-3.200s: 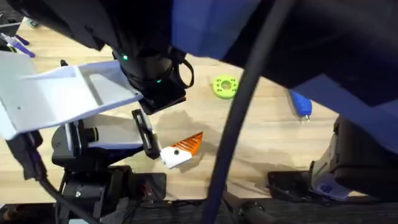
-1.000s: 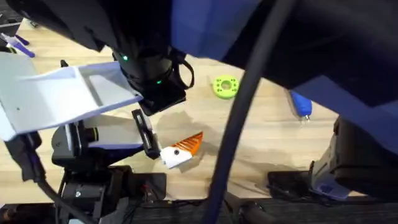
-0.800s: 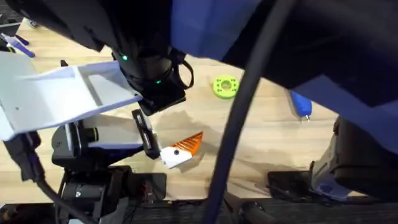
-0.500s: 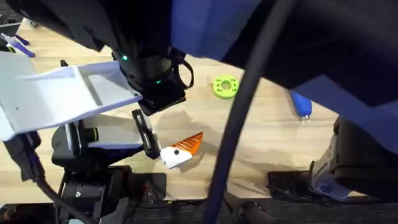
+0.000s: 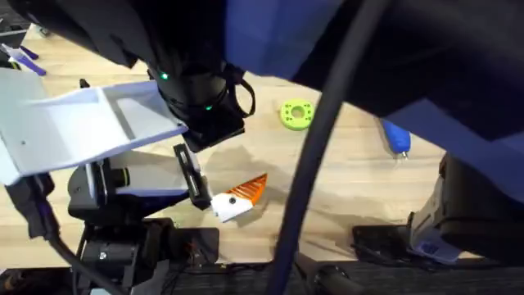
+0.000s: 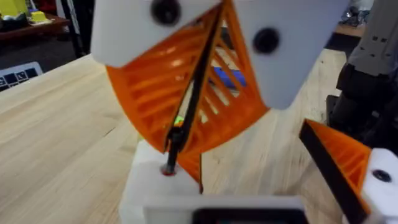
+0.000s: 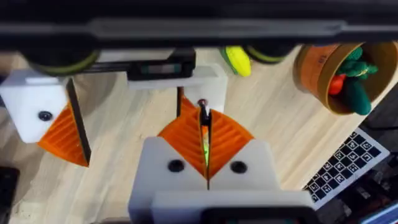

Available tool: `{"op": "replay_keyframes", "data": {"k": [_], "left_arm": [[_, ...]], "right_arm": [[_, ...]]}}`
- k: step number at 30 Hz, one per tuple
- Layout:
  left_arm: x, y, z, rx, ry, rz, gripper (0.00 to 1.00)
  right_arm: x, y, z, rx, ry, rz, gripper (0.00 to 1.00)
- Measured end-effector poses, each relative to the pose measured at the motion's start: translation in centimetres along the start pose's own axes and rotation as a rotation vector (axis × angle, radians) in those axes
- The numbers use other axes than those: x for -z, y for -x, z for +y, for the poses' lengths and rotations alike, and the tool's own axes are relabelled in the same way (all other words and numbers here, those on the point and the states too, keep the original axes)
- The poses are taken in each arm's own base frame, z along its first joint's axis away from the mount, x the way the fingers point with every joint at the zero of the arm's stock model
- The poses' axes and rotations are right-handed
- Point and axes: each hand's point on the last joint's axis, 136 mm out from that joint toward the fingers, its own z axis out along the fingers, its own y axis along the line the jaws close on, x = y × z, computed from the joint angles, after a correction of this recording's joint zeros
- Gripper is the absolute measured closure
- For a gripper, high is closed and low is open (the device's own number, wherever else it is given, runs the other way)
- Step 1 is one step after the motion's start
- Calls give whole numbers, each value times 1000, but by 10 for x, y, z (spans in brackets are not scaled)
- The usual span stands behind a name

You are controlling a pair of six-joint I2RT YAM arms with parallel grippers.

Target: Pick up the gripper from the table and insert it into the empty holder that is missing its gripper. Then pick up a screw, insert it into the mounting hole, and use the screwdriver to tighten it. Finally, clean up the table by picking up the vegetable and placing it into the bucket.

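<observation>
right tool (image 7: 204, 134) is pinched tight on the screw (image 7: 202, 104) just above the holder (image 7: 213, 87); left tool (image 6: 249, 171) is spread wide, empty. nothing has moved for seconds, so i judge the insertion stalled.

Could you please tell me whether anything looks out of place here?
The yellow vegetable lies on the table, outside the bucket holding green and red toys. The right gripper is shut on a thin dark rod.

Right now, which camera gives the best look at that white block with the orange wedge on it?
The right wrist view: the white block with the orange wedge sits close, ribs, black side and dark hole plain. Overhead it is small; the left wrist view cuts it off at the edge.
</observation>
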Motion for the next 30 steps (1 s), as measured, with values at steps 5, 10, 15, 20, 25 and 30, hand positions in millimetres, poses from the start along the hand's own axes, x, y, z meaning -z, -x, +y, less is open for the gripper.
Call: {"op": "replay_keyframes", "data": {"k": [5,10,15,20,25,30], "left_arm": [[0,0,0,0,0,0,15],[0,0,0,0,0,0,16],[0,0,0,5,0,0,15],[0,0,0,5,0,0,15],[0,0,0,4,0,0,15],[0,0,-1,5,-6,0,15]], "right_arm": [[-1,0,0,0,2,2,995],[-10,1,1,2,20,15,995],[-16,1,1,4,28,24,995],[-16,1,1,4,28,25,995],[-16,1,1,4,28,25,995],[-14,2,-3,-7,14,20,505]]}}
